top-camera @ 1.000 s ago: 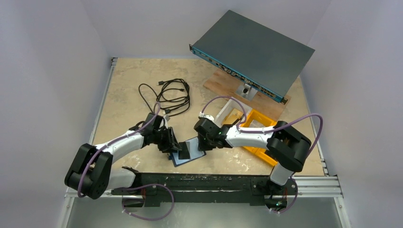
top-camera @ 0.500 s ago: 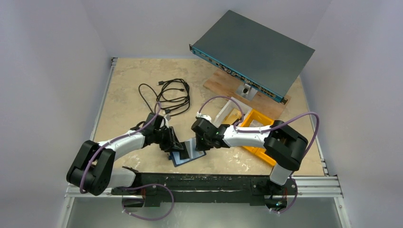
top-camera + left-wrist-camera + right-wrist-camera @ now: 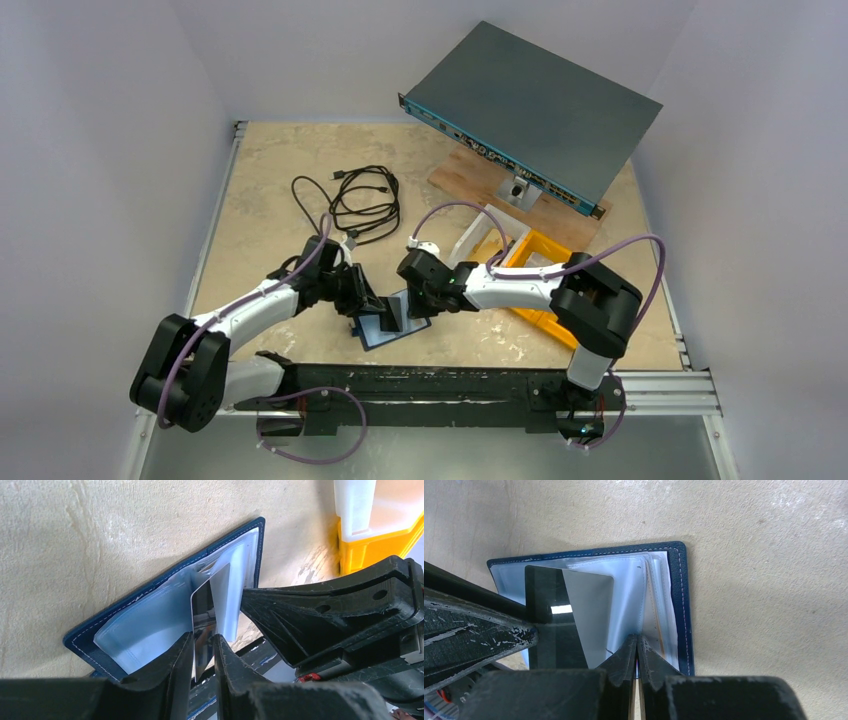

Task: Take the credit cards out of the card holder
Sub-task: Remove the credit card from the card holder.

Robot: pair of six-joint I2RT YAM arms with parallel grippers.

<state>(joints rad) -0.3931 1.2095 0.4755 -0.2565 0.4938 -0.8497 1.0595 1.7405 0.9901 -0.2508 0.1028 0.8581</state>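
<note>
Two grippers work the same spot. L gripper [image 3: 204,652]: fingers nearly together, pinching a dark glossy card [image 3: 202,610] that stands on edge between the pads. R gripper [image 3: 637,647]: pressed together, tips apparently nipping the edge of a clear sleeve [image 3: 626,605]; can't be sure it's truly caught. Both sit inside the card holder [image 3: 681,605], which lies open, light-blue inside up, on the table [image 3: 100,530] near the front edge, betw. the arms. Yellow bin [image 3: 380,545] is off to the R.

Step, as I judge it: 1st card is being drawn out. Can't tell if its bottom edge is still in the pocket. No card lies set aside in view. Next move needs L to pull the card along its own plane, w/ R pinning the sleeve so the holder doesn't lift or slide, then a drop spot clear of the holder.

Vs 1 s ago (top view): holder in same place, R wrist now further L over it, both sets of jaws narrower.
</note>
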